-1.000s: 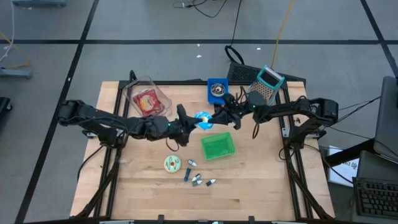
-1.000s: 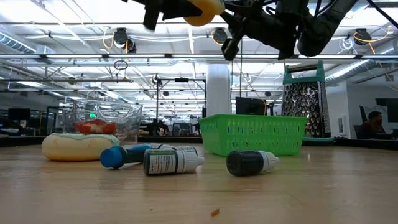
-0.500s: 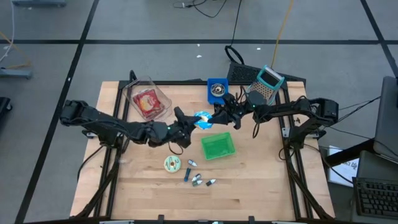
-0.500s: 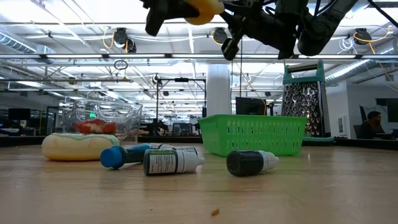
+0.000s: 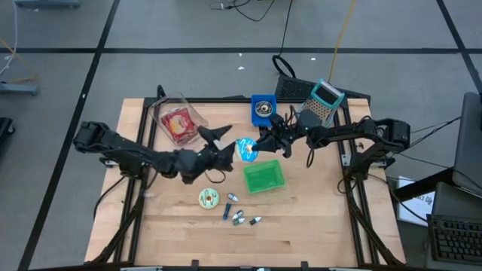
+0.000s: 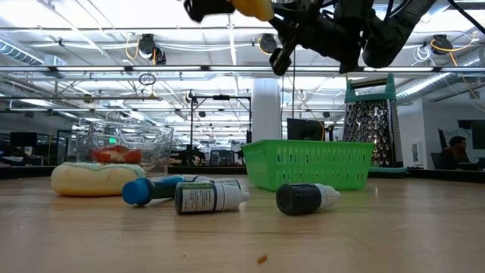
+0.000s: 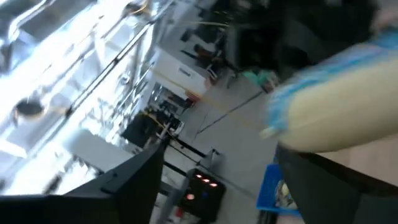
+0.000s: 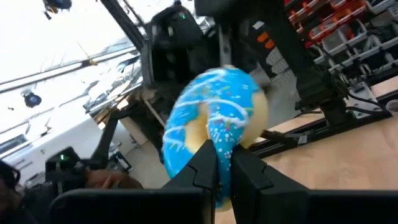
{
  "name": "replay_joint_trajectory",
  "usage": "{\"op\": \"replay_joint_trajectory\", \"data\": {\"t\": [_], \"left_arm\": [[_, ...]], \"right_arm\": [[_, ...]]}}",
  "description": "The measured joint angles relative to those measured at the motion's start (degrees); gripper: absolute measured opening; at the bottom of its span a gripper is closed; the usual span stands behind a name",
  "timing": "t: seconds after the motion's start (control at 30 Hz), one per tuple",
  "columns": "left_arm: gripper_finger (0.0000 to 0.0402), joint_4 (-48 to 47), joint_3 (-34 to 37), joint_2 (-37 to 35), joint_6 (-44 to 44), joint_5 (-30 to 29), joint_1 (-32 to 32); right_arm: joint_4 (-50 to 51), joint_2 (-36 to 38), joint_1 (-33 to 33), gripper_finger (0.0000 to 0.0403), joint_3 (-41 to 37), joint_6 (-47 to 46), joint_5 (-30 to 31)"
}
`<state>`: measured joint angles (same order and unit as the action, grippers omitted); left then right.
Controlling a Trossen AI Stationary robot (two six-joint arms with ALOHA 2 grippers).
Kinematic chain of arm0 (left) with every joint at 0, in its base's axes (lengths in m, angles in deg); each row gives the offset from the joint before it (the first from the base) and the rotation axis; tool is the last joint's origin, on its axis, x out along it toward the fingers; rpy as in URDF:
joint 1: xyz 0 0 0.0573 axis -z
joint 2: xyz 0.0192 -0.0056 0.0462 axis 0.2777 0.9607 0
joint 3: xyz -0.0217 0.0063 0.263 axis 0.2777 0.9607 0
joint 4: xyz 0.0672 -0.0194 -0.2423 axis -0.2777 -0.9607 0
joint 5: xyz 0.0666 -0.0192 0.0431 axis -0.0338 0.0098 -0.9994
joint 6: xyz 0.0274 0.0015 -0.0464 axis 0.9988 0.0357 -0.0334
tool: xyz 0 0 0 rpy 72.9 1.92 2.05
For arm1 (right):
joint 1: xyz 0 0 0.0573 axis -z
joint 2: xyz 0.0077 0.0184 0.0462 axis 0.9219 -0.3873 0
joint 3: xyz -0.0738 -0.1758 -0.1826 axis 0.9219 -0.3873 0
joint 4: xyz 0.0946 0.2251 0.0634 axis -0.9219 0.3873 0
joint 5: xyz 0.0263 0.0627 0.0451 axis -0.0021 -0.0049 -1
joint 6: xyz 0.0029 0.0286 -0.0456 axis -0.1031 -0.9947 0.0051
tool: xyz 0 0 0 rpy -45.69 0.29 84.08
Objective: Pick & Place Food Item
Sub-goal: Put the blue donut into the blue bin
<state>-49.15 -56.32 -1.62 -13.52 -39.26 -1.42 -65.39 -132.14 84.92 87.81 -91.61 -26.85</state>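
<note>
Nearest the low camera, small dropper bottles (image 6: 208,196) are lying on their sides on the table (image 5: 316,226), with a green-iced donut (image 6: 95,178) to their left; these are sitting apart from the action.

Beyond them, the green basket (image 5: 264,178) is standing just below and beside the point where the two arms are meeting in the high view. The blue-iced donut (image 5: 246,148) is hanging in the air above the table, pinched at its rim by the right gripper (image 5: 260,142), whose fingers are closing narrowly on the ring, as the right wrist view is showing (image 8: 214,127). The donut is lying on the left-arm side of that gripper, with the basket just toward the near edge; the right arm is therefore the one placed to carry it there.

The left gripper (image 5: 218,140) is standing just beside the donut with its fingers spread wide and gripping nothing.

Farther back, a clear container (image 5: 176,119) holding red food, a blue box (image 5: 262,108) and a grater (image 5: 321,102) are lining the far edge.

In the low view the donut is being cropped by the frame's top edge, and the left wrist view is too smeared to show whether any contact remains.
</note>
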Motion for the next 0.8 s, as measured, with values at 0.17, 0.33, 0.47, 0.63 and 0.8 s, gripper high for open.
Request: {"op": "replay_joint_trajectory", "data": {"t": [0.17,0.33,0.47,0.63,0.8], "left_arm": [[0.0344,-4.3,0.0,-3.8,-14.8,-2.4,0.0],[0.0350,-24.1,0.0,-10.5,-34.1,6.6,-4.6],[0.0345,-36.6,0.0,-15.0,-46.0,21.3,-10.2],[0.0340,-41.9,0.0,-16.4,-50.9,32.4,-15.7],[0.0340,-41.7,0.0,-15.6,-51.1,33.9,-18.0]], "right_arm": [[2.3,0.0,4.5,0.0013,0.0,2.1,0.4],[14.4,0.0,11.9,0.0010,0.0,8.7,7.4],[32.2,0.0,17.1,0.0010,1.1,17.7,20.8],[40.2,0.0,21.5,0.0010,1.4,23.2,33.5],[39.5,-0.8,23.6,0.0010,1.5,24.0,35.8]]}}
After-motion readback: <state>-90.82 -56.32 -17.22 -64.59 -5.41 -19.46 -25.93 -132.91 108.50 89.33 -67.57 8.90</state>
